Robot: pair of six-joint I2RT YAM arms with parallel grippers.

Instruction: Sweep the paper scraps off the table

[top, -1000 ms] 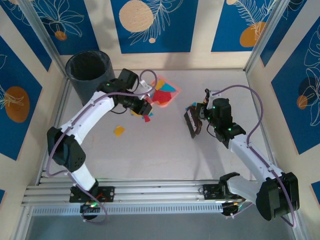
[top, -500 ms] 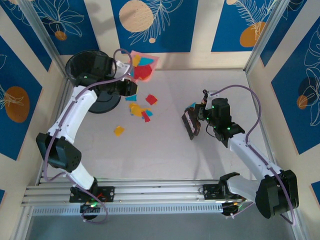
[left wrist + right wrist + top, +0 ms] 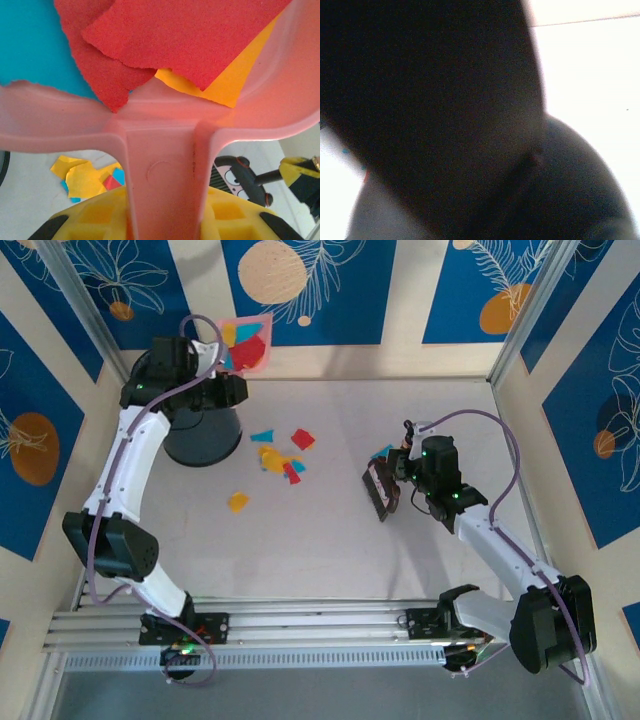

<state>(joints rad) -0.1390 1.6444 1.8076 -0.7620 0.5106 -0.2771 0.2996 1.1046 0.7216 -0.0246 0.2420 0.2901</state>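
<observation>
Found a lone orange scrap point(image 3: 237, 501) nearest, on the table point(image 3: 330, 550). Just beyond, noted the right gripper point(image 3: 398, 475) clamped tight on a dark brush point(image 3: 380, 490), low at mid-right. Spotted loose paper scraps point(image 3: 280, 455) clustered between the arms, unswept. Farthest, saw the left gripper point(image 3: 225, 390) closed on the handle of the pink dustpan point(image 3: 248, 340), held high by the dark bin point(image 3: 200, 440), loaded with red, cyan and yellow pieces. Judged it the emptying step; needed next: tipping squarely over the bin mouth, then another sweep.
</observation>
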